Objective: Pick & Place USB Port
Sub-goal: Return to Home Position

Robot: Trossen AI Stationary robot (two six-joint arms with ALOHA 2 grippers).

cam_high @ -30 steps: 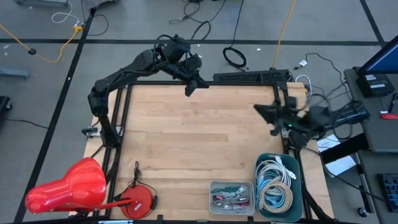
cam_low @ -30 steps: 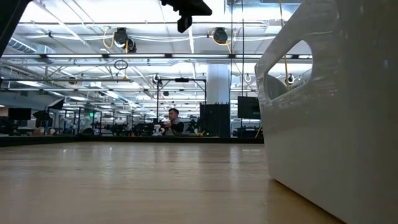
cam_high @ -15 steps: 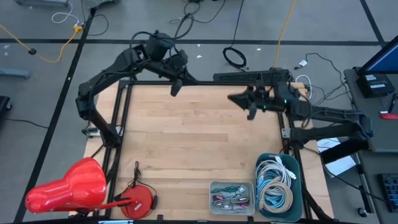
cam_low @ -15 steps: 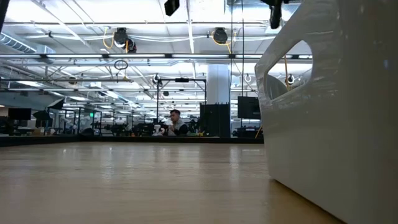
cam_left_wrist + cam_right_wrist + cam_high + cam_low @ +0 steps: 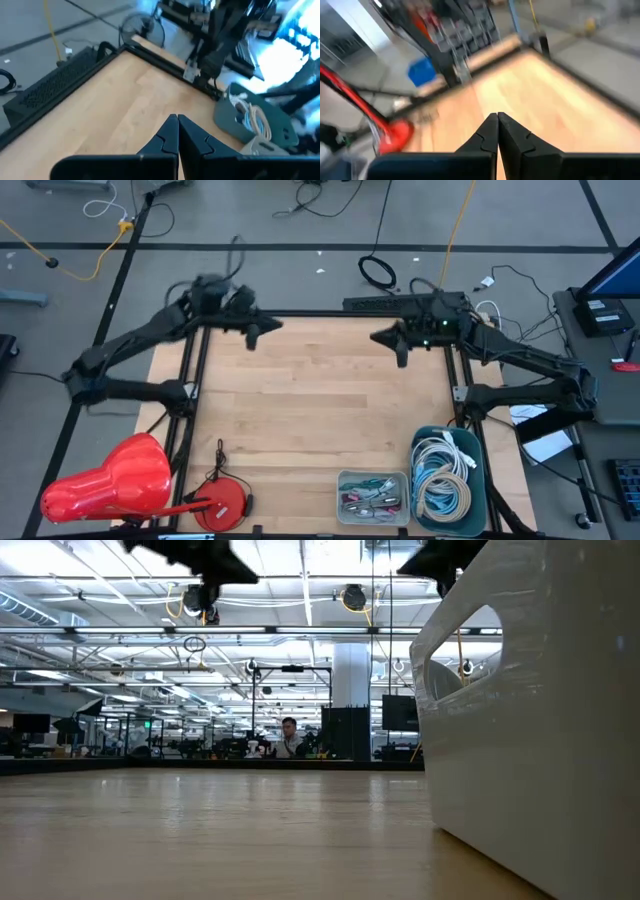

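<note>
Sorting looks done. The step in hand, as I read it, is the return to home pos. w/ nothing carried. A red moulded object (image 5: 110,478) and a red disc (image 5: 225,500) sit by the near-left corner, well apart from the left end effector (image 5: 262,328); neither is a task item. That end effector hangs over the far-left part of the counter (image 5: 300,400), nr the back edge. Its wrist view shows both fingers (image 5: 167,136) pressed together, tips touching, nothing btwn them. The right end effector (image 5: 386,338) hangs opposite, over the far-right part, w/ bare wood btwn the two, and its fingers (image 5: 489,132) are likewise closed on nothing. The USB cables (image 5: 365,500) lie in the gray bin (image 5: 372,473), well apart from the right end effector, at the counter's near edge. The blue bin (image 5: 450,430) stands just beside it on the right arm's side, holding coiled cables (image 5: 445,475). No loose cable shows btwn end effectors & bins, so no further pick seems needed. Next move, in my judgement: each arm folds to its rest pose w/ fingers shut, clear of the frame rails, the bins & the other arm.
</note>
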